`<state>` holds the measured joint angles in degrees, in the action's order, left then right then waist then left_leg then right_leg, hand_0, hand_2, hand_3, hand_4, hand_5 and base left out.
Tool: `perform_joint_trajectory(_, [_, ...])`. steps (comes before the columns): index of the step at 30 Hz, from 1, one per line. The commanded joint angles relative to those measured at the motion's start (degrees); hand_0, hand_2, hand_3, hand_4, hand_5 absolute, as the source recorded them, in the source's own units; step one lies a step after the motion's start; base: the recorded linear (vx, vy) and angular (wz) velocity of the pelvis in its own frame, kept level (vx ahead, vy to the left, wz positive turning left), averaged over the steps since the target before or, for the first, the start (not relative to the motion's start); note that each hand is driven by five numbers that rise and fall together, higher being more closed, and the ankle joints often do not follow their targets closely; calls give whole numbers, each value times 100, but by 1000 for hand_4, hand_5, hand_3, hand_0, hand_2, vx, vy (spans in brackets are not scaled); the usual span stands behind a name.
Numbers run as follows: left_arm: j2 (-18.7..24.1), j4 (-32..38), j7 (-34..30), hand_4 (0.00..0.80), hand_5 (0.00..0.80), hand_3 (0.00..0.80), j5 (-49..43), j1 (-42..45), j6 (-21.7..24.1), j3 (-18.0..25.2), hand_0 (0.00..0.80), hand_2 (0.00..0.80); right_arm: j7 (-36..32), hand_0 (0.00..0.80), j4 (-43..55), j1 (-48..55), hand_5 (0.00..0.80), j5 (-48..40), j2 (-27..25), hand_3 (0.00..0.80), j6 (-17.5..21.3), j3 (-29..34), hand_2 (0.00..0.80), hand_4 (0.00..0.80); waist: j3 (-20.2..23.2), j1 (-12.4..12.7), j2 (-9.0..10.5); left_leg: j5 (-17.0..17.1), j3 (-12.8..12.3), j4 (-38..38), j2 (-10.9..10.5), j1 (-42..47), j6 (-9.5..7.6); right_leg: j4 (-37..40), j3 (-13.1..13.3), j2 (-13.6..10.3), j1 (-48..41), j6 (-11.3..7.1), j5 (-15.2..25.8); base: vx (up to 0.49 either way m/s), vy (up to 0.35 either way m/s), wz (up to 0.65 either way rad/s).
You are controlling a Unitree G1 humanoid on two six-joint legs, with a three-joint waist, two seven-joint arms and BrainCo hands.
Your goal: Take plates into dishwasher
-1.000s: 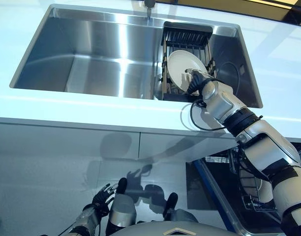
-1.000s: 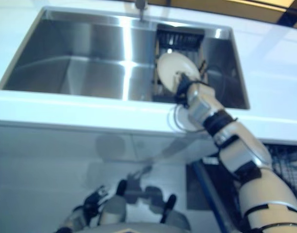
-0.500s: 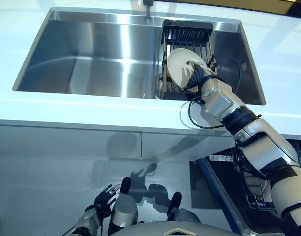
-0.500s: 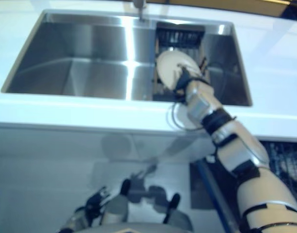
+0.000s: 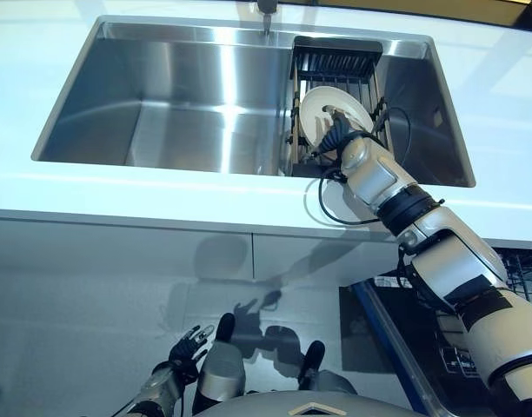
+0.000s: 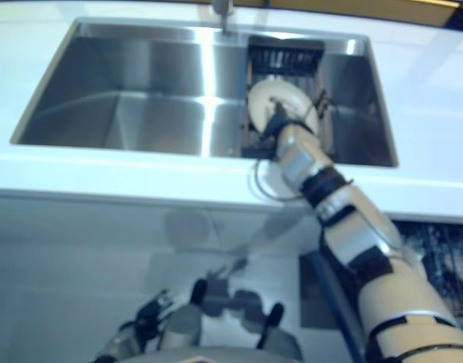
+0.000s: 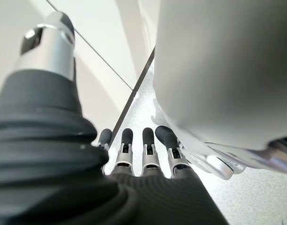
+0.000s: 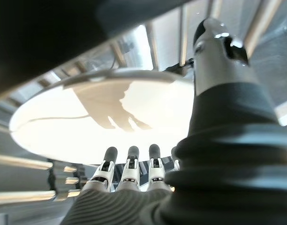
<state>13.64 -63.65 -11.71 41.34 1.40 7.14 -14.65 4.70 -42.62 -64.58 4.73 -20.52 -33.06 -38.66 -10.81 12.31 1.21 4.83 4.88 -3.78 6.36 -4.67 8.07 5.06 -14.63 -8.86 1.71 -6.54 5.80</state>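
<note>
One plate [image 5: 333,113] stands on edge in rack [image 5: 334,65] in sink [image 5: 162,104]. Right hand [image 5: 335,139] directly before plate face; fingers [image 8: 129,164] straight, thumb apart, nothing gripped. Left hand [image 5: 186,347] hangs low, well apart, fingers relaxed, empty.

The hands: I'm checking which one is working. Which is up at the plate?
The right hand, reaching into the sink's rack at the white plate; the left hand hangs low by the floor, fingers relaxed.
</note>
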Motion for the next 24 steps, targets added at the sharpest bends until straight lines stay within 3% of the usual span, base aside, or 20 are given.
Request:
perform_joint_trajectory(1, [-101, -142, -68, 0, 0, 0, -12, -344, 170, -355, 0, 0, 215, 0, -422, -226, 0, -301, 233, 0, -16, -170, 0, 0, -284, 286, 196, 113, -59, -122, -220, -161, -315, -6, -76, -403, 82, -51, 246, 0, 0, 0])
perform_joint_trajectory(12, [-199, -95, -53, 0, 0, 0, 32, -398, 182, -439, 0, 0, 202, 0, -759, -201, 0, 344, 509, 0, -256, -269, 0, 0, -353, 345, 155, 133, -13, -122, -240, -237, -317, -6, -123, -416, 145, -56, 265, 0, 0, 0])
perform_joint_trajectory(17, [-213, -106, -125, 0, 0, 0, 203, -472, 200, -541, 0, 0, 232, 198, -1398, -434, 198, 699, 533, 198, -279, -400, 198, 198, -477, 411, 42, 183, 14, -122, -253, -407, -331, -6, -154, -423, 292, -53, 294, -50, 25, 1])
perform_joint_trajectory(21, [-205, -97, -188, 0, 0, 0, 290, -483, 205, -559, 0, 0, 216, 267, -1722, -625, 267, 924, 461, 267, -356, -556, 267, 267, -599, 454, -66, 234, 53, -122, -271, -570, -338, -6, -192, -432, 432, -55, 320, -83, 36, 7])
perform_joint_trajectory(23, [-204, -100, -213, 0, 0, 0, 334, -481, 225, -554, 0, 0, 227, 427, -1827, -696, 427, 912, 415, 427, -415, -601, 427, 427, -648, 469, -108, 258, 61, -122, -277, -634, -334, -6, -217, -439, 484, -57, 329, -64, 28, 6])
perform_joint_trajectory(24, [-202, -97, -232, 0, 0, 0, 337, -477, 231, -547, 0, 0, 272, 662, -1884, -730, 662, 942, 380, 662, -399, -617, 662, 662, -666, 478, -129, 268, 64, -122, -279, -660, -331, -6, -233, -443, 503, -59, 334, -54, 28, 9])
